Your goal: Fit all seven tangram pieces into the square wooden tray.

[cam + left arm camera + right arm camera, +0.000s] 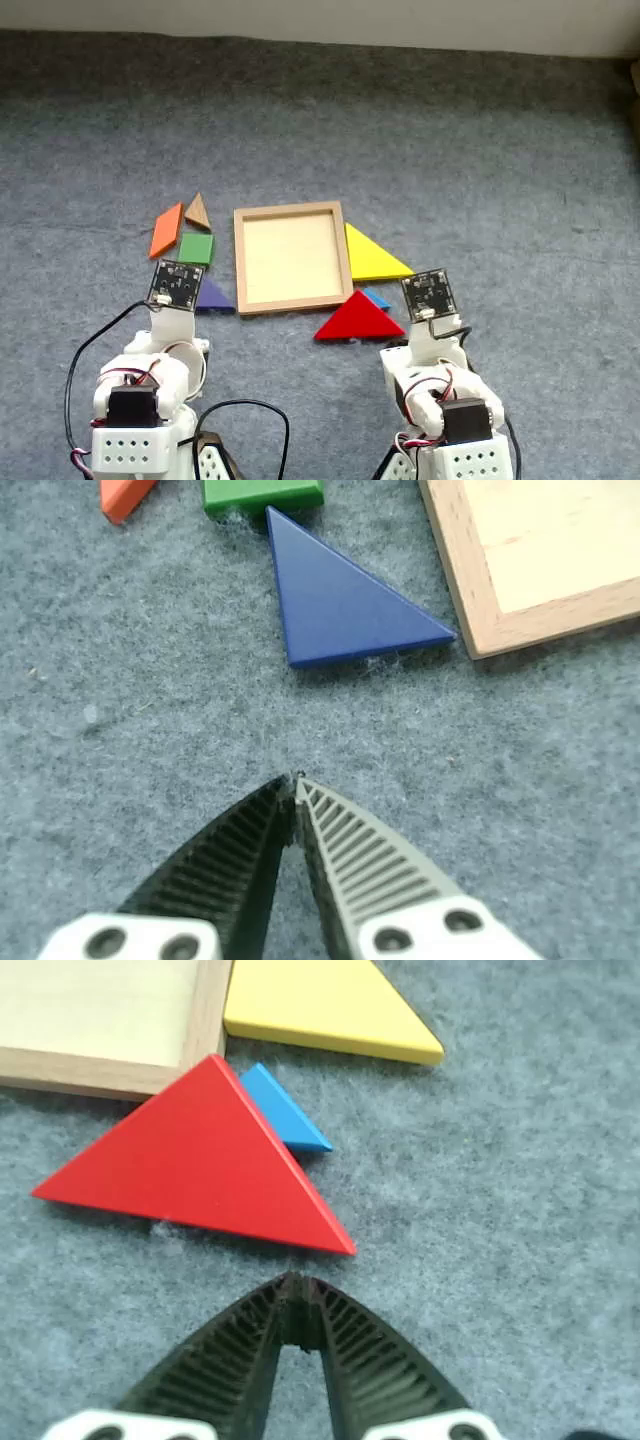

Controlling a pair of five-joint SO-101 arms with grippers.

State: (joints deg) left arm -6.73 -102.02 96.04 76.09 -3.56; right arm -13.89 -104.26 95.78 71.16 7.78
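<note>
The square wooden tray lies in the middle of the grey felt with nothing in it. Left of it are an orange parallelogram, a small brown triangle, a green square and a dark blue triangle. Right of it lie a yellow triangle, a red triangle and a small light blue triangle partly under the red one. My left gripper is shut just short of the dark blue triangle. My right gripper is shut close to the red triangle's edge.
Both arm bases stand at the near edge of the table, with cables trailing between them. Grey felt stretches open beyond the tray to the far edge.
</note>
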